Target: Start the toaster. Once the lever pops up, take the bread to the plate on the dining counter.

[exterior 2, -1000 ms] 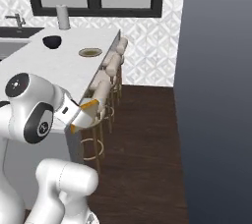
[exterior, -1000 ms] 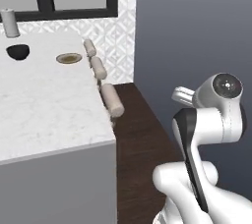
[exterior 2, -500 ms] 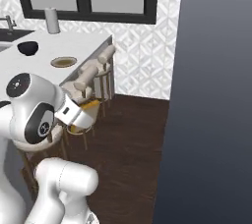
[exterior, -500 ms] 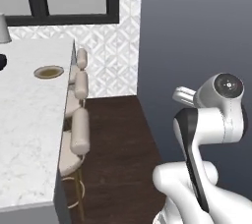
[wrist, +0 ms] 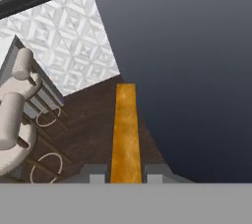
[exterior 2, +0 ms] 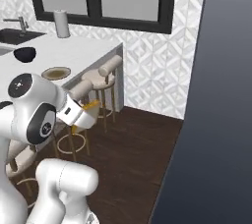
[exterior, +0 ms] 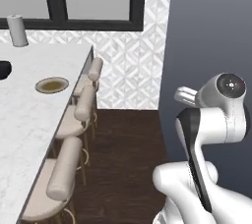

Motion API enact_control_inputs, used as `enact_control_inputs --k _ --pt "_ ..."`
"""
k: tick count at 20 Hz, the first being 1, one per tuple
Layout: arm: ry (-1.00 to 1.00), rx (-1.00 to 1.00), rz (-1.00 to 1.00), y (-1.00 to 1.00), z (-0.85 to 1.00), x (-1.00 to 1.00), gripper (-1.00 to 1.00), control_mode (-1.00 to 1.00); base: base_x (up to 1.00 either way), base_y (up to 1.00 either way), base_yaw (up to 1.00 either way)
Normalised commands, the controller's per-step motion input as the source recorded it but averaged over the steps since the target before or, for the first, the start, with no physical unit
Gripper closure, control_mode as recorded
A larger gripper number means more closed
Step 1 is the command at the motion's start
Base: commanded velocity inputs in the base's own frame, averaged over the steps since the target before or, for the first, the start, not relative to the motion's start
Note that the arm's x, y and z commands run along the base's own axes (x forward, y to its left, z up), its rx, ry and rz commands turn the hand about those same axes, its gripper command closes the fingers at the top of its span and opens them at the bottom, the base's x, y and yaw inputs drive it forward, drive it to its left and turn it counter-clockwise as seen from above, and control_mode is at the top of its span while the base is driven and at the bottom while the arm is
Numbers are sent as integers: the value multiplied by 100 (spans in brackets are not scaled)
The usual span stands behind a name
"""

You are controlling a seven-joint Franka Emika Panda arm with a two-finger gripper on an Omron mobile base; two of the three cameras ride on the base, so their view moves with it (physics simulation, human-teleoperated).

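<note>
The bread (wrist: 124, 134) is a thin golden-orange slice seen edge-on, and my gripper (wrist: 125, 175) is shut on it, held over dark wood floor. From the right base view the gripper (exterior 2: 88, 111) sits low in front of the arm, with the bread (exterior 2: 91, 104) poking out toward the stools. The olive-tan plate (exterior: 51, 85) (exterior 2: 55, 73) lies bare on the white dining counter (exterior: 24, 120) (exterior 2: 86, 51), well left of and beyond the gripper. The toaster is out of view.
A dark bowl (exterior 2: 24, 53) and a grey cylinder (exterior: 17, 30) (exterior 2: 61, 23) stand on the counter. Padded stools (exterior: 74, 120) (exterior 2: 101, 73) line its near edge. A sink (exterior 2: 15, 35) lies far left. A dark wall (exterior 2: 221, 95) closes the right side.
The whole picture has shifted as the base moved: counter and stools slid across both base views and the dark wall shrank at the right. The gripper's hold on the bread is unchanged.
</note>
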Motion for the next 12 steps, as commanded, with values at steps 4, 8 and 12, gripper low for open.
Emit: enact_control_inputs --k 4,8,12 --pt "0 0 0 0 0 0 100 100 100 -33 36" --pt "0 0 0 0 0 0 100 100 100 -41 35" --pt "0 0 0 0 0 0 100 100 100 -33 36"
